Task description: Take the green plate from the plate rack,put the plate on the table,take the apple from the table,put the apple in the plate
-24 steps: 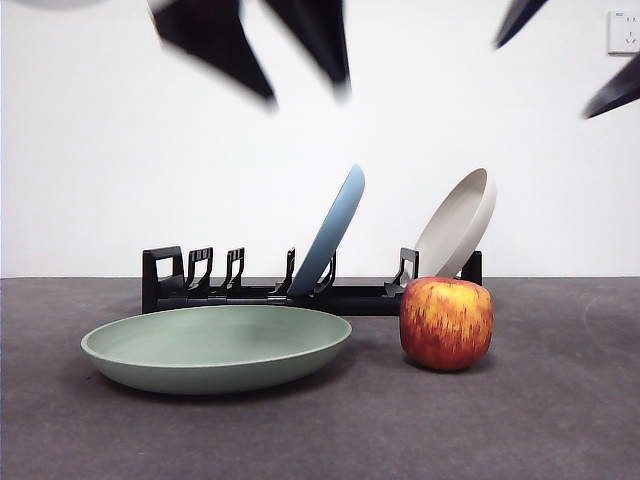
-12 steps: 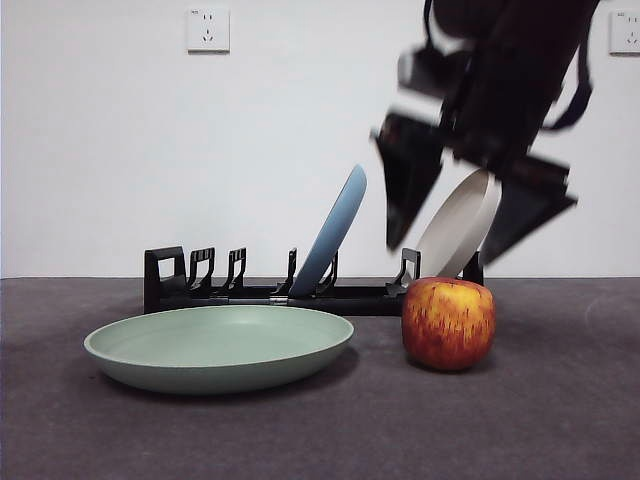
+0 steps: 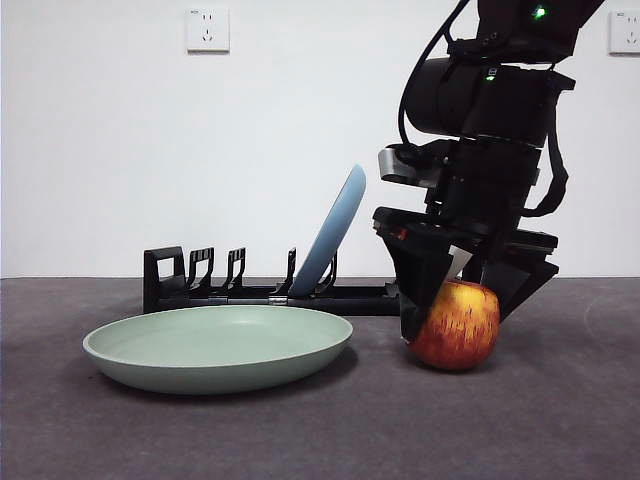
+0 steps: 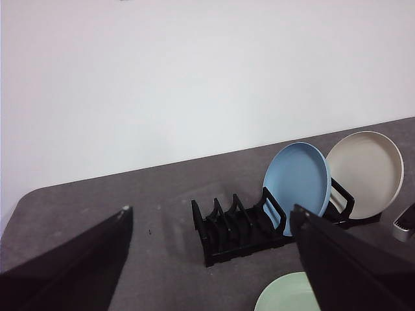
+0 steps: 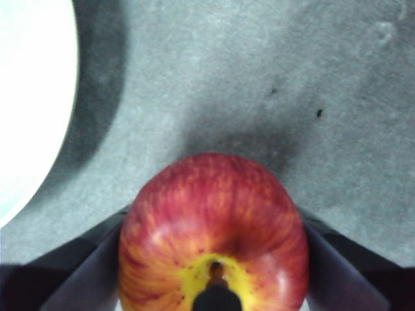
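Red-and-yellow apple [image 3: 455,326], one item: it is sitting on the grey table [image 3: 560,420], right of the green plate [image 3: 218,346] and just in front of the right end of the plate rack [image 3: 240,285]. You are working it with the right gripper [image 3: 462,300], which is straddling it from above. In the right wrist view a jaw is lying along each flank of the apple [image 5: 214,240], stem end facing the camera. The jaws are spread about as wide as the fruit; they are pressing on the skin.

Handling note, as a judgement: the skin is glossy and the body is round, so be closing squarely across the widest part, and be confirming a firm hold before lifting. Be raising it high enough to clear the plate's rim on the way left, then be lowering it toward the plate's middle so it is not rolling out.

Left gripper [image 4: 214,259], one item: it is waiting high above the table, jaws set wide apart and holding nothing, looking down on the rack [image 4: 243,227].

Count:
- Green plate: one, lying flat on the table, left of the apple.
- Blue plate [image 3: 330,228]: one, leaning in the rack.
- Beige plate [image 4: 364,173]: one, leaning at the rack's right end.
- Rack: one.
- Apple: one.
- Wall sockets [image 3: 208,29]: two, the right one partly hidden.
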Tool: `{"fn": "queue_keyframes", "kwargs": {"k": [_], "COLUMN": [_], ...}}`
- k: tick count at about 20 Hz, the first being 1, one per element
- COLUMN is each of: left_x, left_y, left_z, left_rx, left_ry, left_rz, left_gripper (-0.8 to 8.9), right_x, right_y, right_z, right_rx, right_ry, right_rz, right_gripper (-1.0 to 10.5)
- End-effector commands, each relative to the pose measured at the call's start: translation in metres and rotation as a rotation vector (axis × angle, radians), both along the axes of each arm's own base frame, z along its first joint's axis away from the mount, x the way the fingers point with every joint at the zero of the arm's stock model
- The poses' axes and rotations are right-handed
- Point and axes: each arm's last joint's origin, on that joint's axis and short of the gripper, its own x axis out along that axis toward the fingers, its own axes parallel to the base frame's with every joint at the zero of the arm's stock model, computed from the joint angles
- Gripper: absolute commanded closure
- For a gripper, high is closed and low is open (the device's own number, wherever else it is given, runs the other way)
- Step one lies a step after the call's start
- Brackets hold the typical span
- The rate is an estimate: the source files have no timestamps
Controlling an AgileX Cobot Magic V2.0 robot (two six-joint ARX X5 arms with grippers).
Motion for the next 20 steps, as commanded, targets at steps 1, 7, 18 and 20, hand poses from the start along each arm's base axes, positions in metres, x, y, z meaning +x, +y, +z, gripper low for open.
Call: {"fn": "queue_keyframes", "kwargs": {"k": [1,7,18,20], "left_x": [0.000,0.000,0.000,0.000], "left_y": [0.000,0.000,0.000,0.000], "left_z": [-0.001,-0.001,-0.002,-0.003], "left_rx": [-0.007,-0.005,0.002,0.004], "left_ry": [0.000,0.002,0.010,0.013], "left_rz": [0.007,0.007,0.006,0.006], "left_gripper": [4.06,4.06,4.06,4.06], "right_x": [0.000,0.010,0.007,0.009], "right_y": [0.000,0.017,0.107,0.119], "right_z": [-0.002,0.044,0.079,0.060], "right_rx": [-0.005,0.183,0.238,0.218], "right_ry": [0.010,-0.002,-0.140,-0.122], "right_rz": [-0.002,0.062,0.235,0.249], "right_gripper": [9.6,9.6,9.6,9.6]}}
